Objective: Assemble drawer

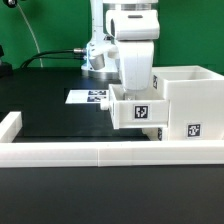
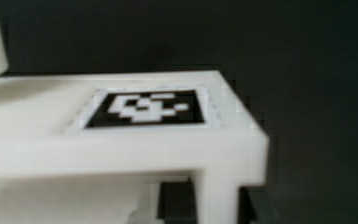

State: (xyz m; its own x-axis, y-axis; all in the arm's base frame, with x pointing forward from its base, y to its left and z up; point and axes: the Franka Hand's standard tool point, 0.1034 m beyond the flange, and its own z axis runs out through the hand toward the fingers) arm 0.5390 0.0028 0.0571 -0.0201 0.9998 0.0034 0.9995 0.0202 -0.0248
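White hard plastic, the drawer housing [image 1: 190, 92] stands on the black tabletop [image 1: 60, 125] at the exterior view's right, its small tagged tray [image 1: 140, 113] touching it beneath your closed, probably not empty jaws; likely light, stiff, slick, best gripped by a thin wall.

Drawer housing [image 1: 190, 98]: white plastic, cube-like, being seen upright at the exterior view's right. A black-and-white square tag [image 1: 192, 130] is being shown low on its near face.

Tray [image 1: 137, 103]: small and white, being seen level and just beside the housing on the exterior view's left, apparently touching it. A second square marker [image 1: 141, 113] is being carried on its near face.

Wrist view: a tagged white panel [image 2: 158, 150] is being shown close and blurred. Whether it belongs to the tray or the housing cannot be told.
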